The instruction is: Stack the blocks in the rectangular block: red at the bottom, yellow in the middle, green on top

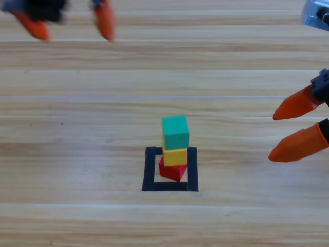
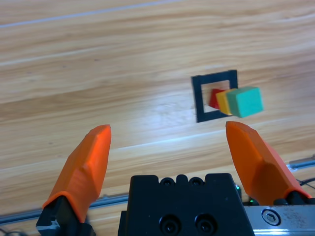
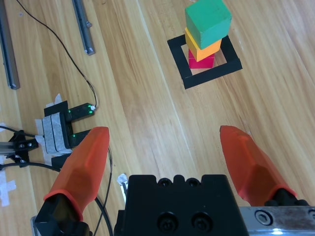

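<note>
the hollow rectangle of black tape is lying flat on the pale wooden counter, near the middle of the high view and a little toward its bottom edge. inside its outline the three small matte cubes are standing as one stack. the small plain red cube is sitting at the bottom, on the bare wood within the tape, turned at an angle to the frame so that one corner is pointing toward the near strip. the small plain yellow cube is resting on top of it, and the small plain teal-green cube is resting on the yellow one, its edges not quite lined up with those below. in the high view the upper cubes are overlapping the far strip of the tape.

the left tool is hanging at the top left corner of the high view, well apart from the stack, its two orange jaws spread wide and gripping nothing. the right tool is waiting at the right edge, level with the stack but apart from it, its jaws likewise parted and empty.

in the right wrist view, a black cable is trailing across the wood.
</note>
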Motion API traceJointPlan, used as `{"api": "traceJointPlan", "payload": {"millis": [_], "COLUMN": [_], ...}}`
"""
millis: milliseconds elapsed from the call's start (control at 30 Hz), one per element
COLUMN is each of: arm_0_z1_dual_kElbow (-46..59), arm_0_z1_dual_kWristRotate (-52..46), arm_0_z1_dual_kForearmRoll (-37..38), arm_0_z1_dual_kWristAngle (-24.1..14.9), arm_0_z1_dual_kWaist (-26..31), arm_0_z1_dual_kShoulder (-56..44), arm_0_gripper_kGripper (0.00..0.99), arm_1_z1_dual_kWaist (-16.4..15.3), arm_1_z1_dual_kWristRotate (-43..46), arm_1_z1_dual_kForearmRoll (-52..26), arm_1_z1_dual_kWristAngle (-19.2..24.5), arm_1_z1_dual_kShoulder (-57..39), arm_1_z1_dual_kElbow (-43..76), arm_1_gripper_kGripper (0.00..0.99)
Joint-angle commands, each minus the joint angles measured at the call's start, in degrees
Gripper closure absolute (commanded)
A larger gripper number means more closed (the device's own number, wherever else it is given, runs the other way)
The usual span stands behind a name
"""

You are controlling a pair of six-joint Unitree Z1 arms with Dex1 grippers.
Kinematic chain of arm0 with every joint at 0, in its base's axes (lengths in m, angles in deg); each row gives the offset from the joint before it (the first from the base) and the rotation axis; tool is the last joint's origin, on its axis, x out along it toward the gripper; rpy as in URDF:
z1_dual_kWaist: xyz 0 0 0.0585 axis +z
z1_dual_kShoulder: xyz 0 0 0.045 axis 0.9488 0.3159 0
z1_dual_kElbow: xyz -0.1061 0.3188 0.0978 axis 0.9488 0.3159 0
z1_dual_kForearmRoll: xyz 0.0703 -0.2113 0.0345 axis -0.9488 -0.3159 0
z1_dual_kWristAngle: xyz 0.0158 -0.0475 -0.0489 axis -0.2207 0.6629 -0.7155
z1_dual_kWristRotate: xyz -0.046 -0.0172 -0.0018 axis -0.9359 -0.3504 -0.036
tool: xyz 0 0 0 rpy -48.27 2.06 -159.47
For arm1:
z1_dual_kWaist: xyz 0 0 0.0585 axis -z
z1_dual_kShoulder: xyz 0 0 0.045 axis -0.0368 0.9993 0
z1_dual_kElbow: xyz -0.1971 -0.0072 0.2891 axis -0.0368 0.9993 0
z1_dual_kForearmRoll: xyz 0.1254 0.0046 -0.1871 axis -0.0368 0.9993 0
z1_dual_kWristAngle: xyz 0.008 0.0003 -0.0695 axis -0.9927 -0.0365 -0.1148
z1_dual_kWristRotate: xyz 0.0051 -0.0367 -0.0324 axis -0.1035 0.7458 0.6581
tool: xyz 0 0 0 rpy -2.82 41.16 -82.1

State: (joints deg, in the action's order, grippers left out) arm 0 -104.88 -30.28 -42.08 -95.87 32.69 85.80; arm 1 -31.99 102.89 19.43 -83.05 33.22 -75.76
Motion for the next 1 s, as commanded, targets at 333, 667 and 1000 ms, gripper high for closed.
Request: {"api": "traceJointPlan", "payload": {"millis": [333, 667, 1000], "arm_0_z1_dual_kElbow": [46.37, 74.14, 88.29], "arm_0_z1_dual_kWristRotate": [22.57, 32.59, 40.15], "arm_0_z1_dual_kForearmRoll": [35.30, 70.37, 85.13], "arm_0_z1_dual_kWristAngle": [13.66, 27.72, 46.26], "arm_0_z1_dual_kWaist": [12.09, 12.97, 22.37], "arm_0_z1_dual_kShoulder": [-38.13, -39.45, -38.84], "arm_0_gripper_kGripper": [0.000, 0.000, 0.000], "arm_1_z1_dual_kWaist": [1.49, 1.49, 1.49], "arm_1_z1_dual_kWristRotate": [-0.14, -0.14, -0.14], "arm_1_z1_dual_kForearmRoll": [1.01, 0.84, 0.66], "arm_1_z1_dual_kWristAngle": [-0.27, -0.27, -0.27], "arm_1_z1_dual_kShoulder": [-1.47, -1.11, -0.67], "arm_1_z1_dual_kElbow": [1.15, 1.15, 1.15], "arm_1_gripper_kGripper": [0.000, 0.000, 0.000]}}
